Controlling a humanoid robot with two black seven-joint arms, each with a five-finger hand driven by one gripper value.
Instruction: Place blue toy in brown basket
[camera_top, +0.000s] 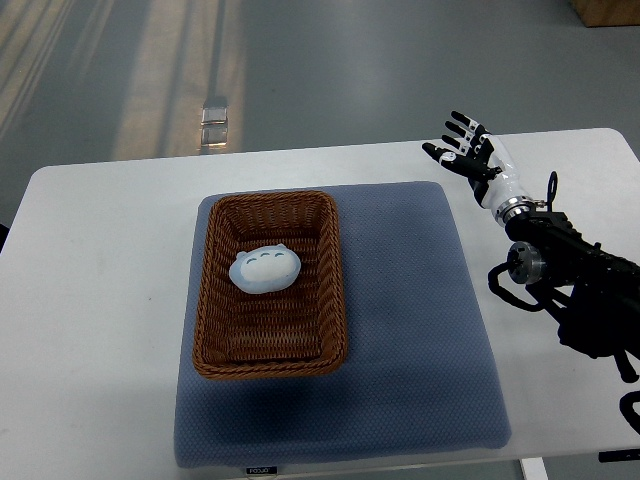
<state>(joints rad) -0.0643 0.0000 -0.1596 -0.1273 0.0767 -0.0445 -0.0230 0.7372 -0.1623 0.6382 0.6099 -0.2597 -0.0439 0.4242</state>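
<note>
While the right hand (468, 150) hangs with fingers spread, holding nothing, at two o'clock of the brown basket (335, 270), the blue toy (265, 269) lies inside it, centre-left, on the grey mat (420, 320).

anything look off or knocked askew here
Nothing stands out. The blue toy lies inside the brown basket, which sits flat on the grey mat. The right hand hovers open, clear of the basket, holding nothing.

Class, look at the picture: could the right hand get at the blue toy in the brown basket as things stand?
Probably yes. The blue toy lies uncovered in the open-topped brown basket, and nothing stands between it and the right hand, raised open beyond the mat's corner.
</note>
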